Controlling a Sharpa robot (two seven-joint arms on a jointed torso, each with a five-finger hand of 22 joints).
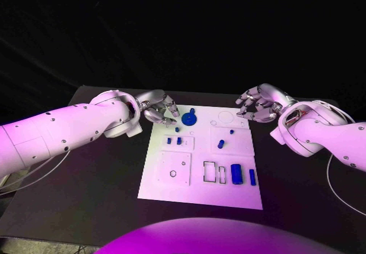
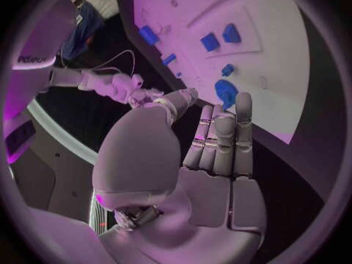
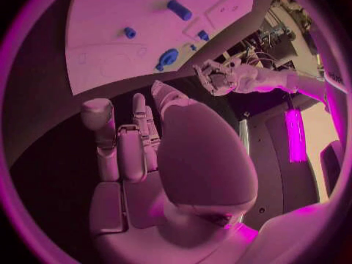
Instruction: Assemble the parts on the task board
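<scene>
no part picked up yet, so i'm at the approach step. both my hands hover at the far end of the task board [image 1: 200, 198], nothing assembled by me so far as i can judge.

my left hand [image 1: 156, 107] sits at about 11 o'clock of the board, fingers loosely spread and reaching toward the round blue part [image 1: 189, 119] near the far edge. close to it, not gripping; contact i can't tell. holds nothing.

my right hand [image 1: 259, 104] is at about 1 o'clock, off the board's far right corner, fingers half curled but apart, empty.

remaining blue parts: small pegs [image 1: 174, 141] at 9 o'clock of board centre, two pegs [image 1: 220, 143] at about 1, two upright blocks [image 1: 236, 173] at 4 to 5 o'clock.

next move, my guess: left hand comes down on the round part and pinches it, then finds its seat.
</scene>
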